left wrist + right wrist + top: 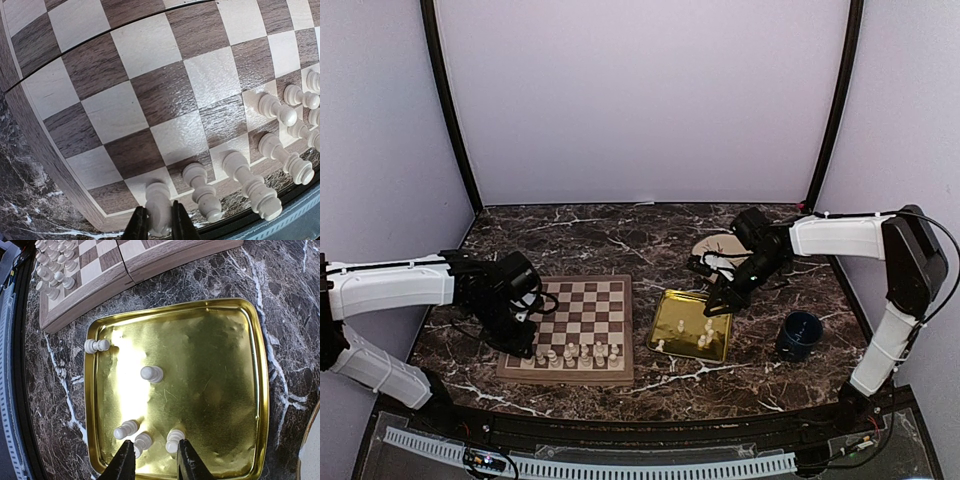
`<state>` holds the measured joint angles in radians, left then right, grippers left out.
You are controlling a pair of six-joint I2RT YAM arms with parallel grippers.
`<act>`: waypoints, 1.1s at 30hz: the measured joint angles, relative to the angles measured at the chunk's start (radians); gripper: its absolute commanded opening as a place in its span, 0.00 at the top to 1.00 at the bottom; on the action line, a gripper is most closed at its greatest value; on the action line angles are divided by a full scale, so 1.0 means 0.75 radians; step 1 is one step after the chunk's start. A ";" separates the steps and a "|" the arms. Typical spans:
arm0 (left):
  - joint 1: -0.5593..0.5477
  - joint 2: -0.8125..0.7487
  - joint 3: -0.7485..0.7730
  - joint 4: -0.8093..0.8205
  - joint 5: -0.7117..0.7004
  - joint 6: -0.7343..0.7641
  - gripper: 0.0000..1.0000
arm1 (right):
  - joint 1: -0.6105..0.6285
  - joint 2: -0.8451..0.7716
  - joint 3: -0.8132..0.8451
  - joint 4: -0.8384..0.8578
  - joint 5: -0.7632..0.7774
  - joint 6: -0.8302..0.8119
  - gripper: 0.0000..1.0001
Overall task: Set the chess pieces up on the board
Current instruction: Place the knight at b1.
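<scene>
The left gripper [159, 226] is clamped on a small cream-white chess piece [159, 200] at the near left corner of the brown-and-tan checked wooden board [150, 90]. The right gripper [155, 462] hangs with jaws parted over the shiny gold rectangular tray [225, 365], with nothing between its fingers.

Dark, white-veined marble counter [620, 235] carrying four things.
The chequered wooden board [582, 305] lies at left, a shiny gold tray [675, 315] near its right edge, a dark blue cup [800, 335] farther right, and a pale round disc [712, 245] behind the tray.
</scene>
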<state>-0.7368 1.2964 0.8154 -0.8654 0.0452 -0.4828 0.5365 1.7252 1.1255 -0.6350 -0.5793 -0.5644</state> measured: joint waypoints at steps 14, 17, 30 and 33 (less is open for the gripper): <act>0.000 0.000 -0.001 -0.004 -0.010 -0.011 0.96 | 0.001 0.011 0.000 -0.002 0.000 -0.001 0.70; 0.000 0.001 -0.001 -0.006 -0.010 -0.011 0.92 | 0.001 0.011 0.000 -0.002 0.001 -0.001 0.70; 0.000 0.025 -0.001 -0.009 -0.016 -0.014 0.66 | 0.001 0.011 0.000 -0.003 0.001 -0.002 0.69; 0.000 0.024 0.004 -0.022 -0.026 -0.012 0.62 | 0.001 0.012 0.006 -0.014 0.000 -0.001 0.69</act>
<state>-0.7368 1.3148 0.8185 -0.8822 0.0254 -0.4919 0.5369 1.7340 1.1297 -0.6453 -0.5793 -0.5652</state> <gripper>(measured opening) 0.343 0.306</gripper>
